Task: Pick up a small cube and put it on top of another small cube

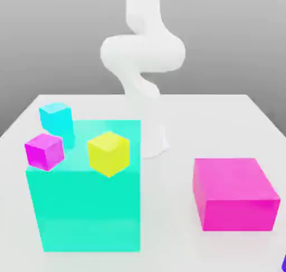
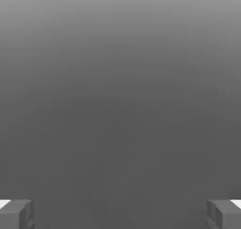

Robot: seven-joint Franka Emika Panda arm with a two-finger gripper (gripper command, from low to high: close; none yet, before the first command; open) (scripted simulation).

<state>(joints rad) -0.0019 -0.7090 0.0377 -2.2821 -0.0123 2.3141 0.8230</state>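
four small cubes (image 1: 56,118) (image 1: 44,152) (image 1: 109,154) (image 1: 284,264), two blocks (image 1: 89,209) (image 1: 236,195), one arm (image 1: 143,53)

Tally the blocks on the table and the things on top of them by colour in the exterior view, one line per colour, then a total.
Teal: 1, the large block
Cyan: 1, a small cube
Magenta: 1, a small cube
Yellow: 1, a cube
Pink: 1, the wide block
Blue: 1, cut off by the picture's edge
Total: 6

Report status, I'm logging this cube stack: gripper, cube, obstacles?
Gripper open and empty. Indigo-blue small cube on the exterior view's right, barely in sight, not stacked. Magenta block near it, possibly in the way.
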